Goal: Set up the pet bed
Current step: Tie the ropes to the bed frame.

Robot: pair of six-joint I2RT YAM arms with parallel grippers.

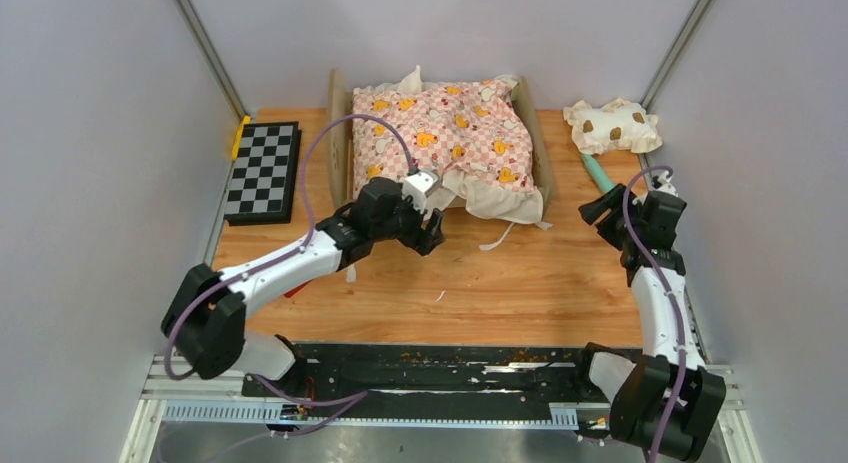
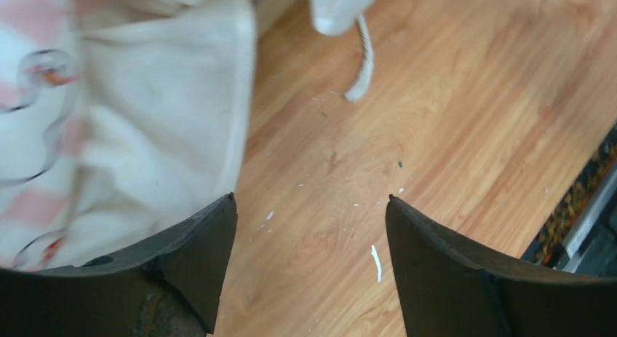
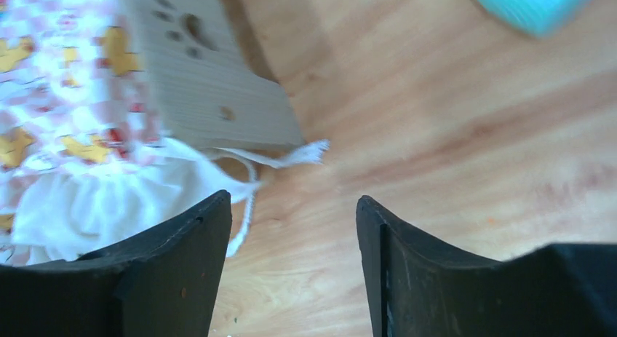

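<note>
The pet bed [image 1: 337, 133] stands at the table's [image 1: 480, 283] far middle; nearer, the left gripper [image 2: 311, 206] hangs before its front edge and the right gripper off to the right of the bed, jaws apart, holding nothing. With the pink cushion [image 1: 440, 133] laid in, the spotted pillow [image 1: 612, 125] beyond probably needs fetching next.

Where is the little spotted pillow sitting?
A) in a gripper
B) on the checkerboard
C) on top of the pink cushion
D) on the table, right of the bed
D: the spotted pillow lies on the table right of the pet bed, apart from it.
</note>
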